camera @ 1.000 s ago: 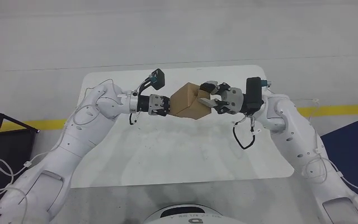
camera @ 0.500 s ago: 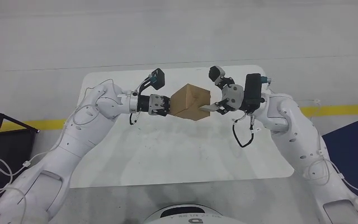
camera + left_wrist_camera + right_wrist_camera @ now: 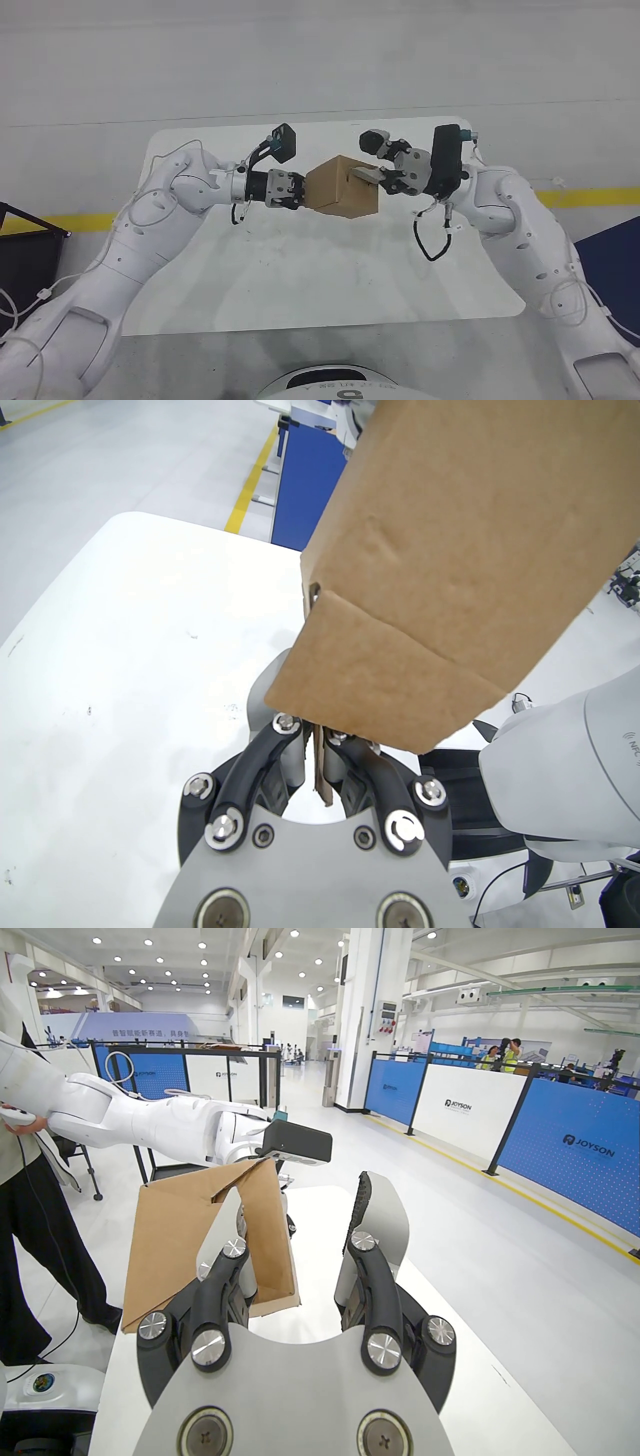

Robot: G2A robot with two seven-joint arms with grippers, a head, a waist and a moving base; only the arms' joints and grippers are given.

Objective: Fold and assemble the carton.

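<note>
A brown carton (image 3: 343,187) hangs in the air over the far middle of the white table (image 3: 300,280). My left gripper (image 3: 292,188) is shut on a flap at the carton's left end; in the left wrist view the fingers (image 3: 290,745) pinch that cardboard flap below the carton (image 3: 450,550). At the carton's right end my right gripper (image 3: 370,158) is open. In the right wrist view one finger (image 3: 227,1223) lies against the carton's (image 3: 200,1248) open end, the other finger (image 3: 372,1213) stands free beside it, and the right gripper (image 3: 300,1215) holds nothing.
The table's rounded far edge (image 3: 300,128) lies just beyond the carton. Bare tabletop stretches toward the near edge (image 3: 330,318). A yellow floor line (image 3: 600,196) runs past the table on both sides.
The right gripper let go of the carton's right corner, opened wide, and came back with one finger at the carton's right end. The carton turned more level. The left gripper kept its hold.
</note>
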